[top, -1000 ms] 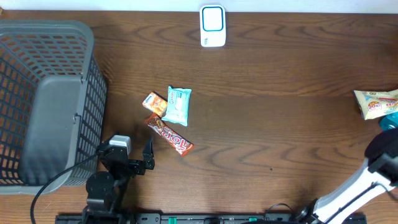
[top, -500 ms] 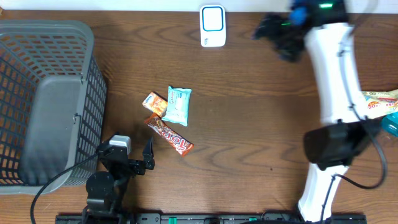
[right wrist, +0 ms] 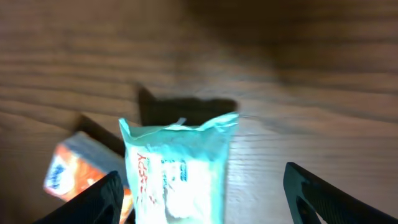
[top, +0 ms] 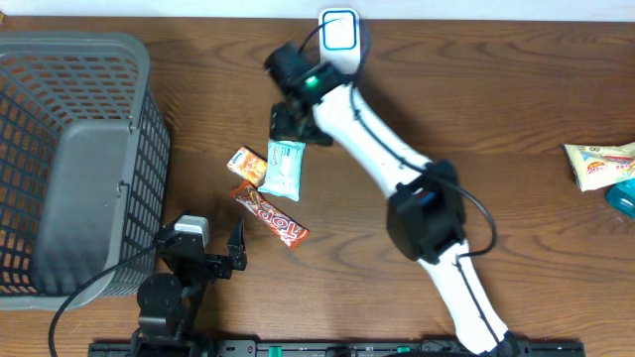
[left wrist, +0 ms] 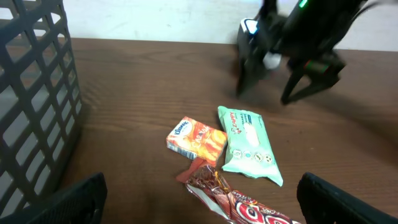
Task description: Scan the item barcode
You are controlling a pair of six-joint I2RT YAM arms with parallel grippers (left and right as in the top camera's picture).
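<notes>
The right hand [top: 289, 127] hovers open over the far end of the teal wipes pack [top: 283, 169] lying mid-bench, jaws spread apparently to straddle it; the left hand [top: 213, 250] rests open, near side.

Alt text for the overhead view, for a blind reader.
The right hand, open, hovers at the far end of a teal packet on a wooden table. Beside the packet lie an orange box and a red candy bar; a grey basket stands left, a white scanner at the far edge.
</notes>
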